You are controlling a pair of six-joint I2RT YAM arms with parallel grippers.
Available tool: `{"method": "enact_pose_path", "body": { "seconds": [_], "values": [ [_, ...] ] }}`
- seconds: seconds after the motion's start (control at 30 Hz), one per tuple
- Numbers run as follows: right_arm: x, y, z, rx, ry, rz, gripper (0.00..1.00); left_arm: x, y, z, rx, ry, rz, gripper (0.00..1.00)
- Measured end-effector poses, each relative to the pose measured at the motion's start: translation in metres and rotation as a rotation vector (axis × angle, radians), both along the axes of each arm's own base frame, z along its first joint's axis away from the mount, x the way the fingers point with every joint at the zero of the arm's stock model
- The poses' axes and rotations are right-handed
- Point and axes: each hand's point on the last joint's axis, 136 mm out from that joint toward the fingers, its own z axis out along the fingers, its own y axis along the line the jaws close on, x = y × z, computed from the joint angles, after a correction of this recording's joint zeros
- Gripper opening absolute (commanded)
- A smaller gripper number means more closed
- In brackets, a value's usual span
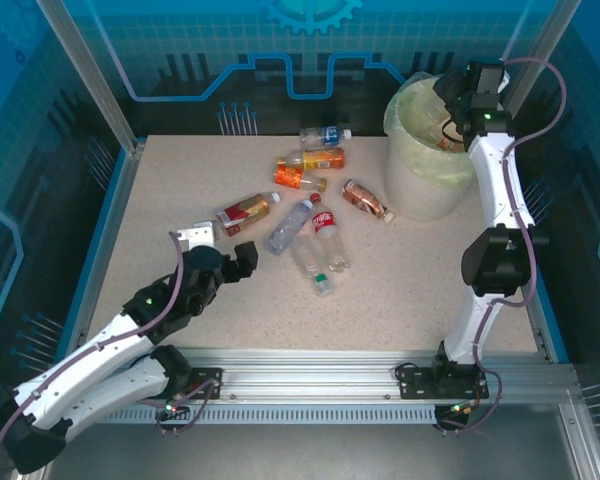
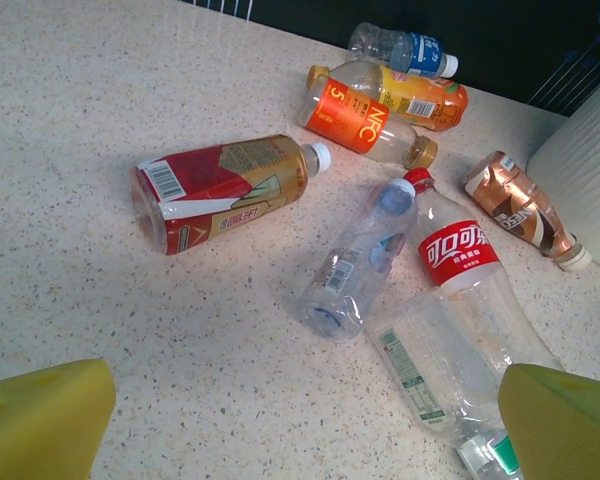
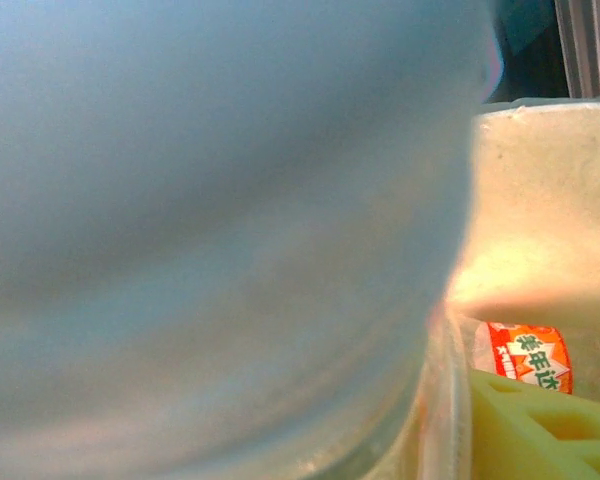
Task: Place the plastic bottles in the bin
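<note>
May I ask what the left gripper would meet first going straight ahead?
Probably the clear blue-capped bottle, lying ahead of the open left gripper; depth is uncertain.

Through the right wrist camera we meet a large blurred grey-blue mass (image 3: pixel 210 220), too close to name; beside it an orange-labelled plastic bottle (image 3: pixel 525 358) lies half hidden behind a yellow finger (image 3: pixel 540 430). From above, the right claw (image 1: pixel 448 128) dips into the round pale cream bin (image 1: pixel 420 190), its jaws unreadable. A clear plastic bottle with a green cap (image 2: pixel 430 385) is cut by the left wrist picture's bottom edge
</note>
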Motion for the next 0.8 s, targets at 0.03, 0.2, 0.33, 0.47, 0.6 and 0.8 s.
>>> {"method": "enact_pose_path", "body": {
  "seconds": [0.03,0.2,0.33,0.47,0.6,0.8],
  "values": [
    [0.001,-0.001,-0.001,-0.001,0.007,-0.004,0.80,0.000,0.000,-0.001,-0.004,0.006,-0.001,0.99],
    [-0.001,-0.002,-0.001,-0.019,0.033,-0.005,0.86,0.001,-0.002,-0.005,-0.021,0.029,-0.012,0.99],
    [-0.010,0.000,0.007,-0.039,0.035,0.018,0.89,0.002,-0.006,-0.012,-0.021,0.058,-0.028,0.99],
    [-0.037,0.011,0.021,-0.049,0.021,0.079,0.91,0.003,-0.010,-0.020,-0.025,0.090,-0.039,0.99],
    [-0.075,0.022,0.044,-0.057,-0.031,0.139,0.92,0.005,-0.011,-0.027,-0.040,0.123,-0.037,0.99],
    [-0.128,0.059,0.078,-0.140,-0.131,0.300,0.94,0.006,-0.012,-0.030,-0.069,0.140,-0.030,0.99]
  ]
}}
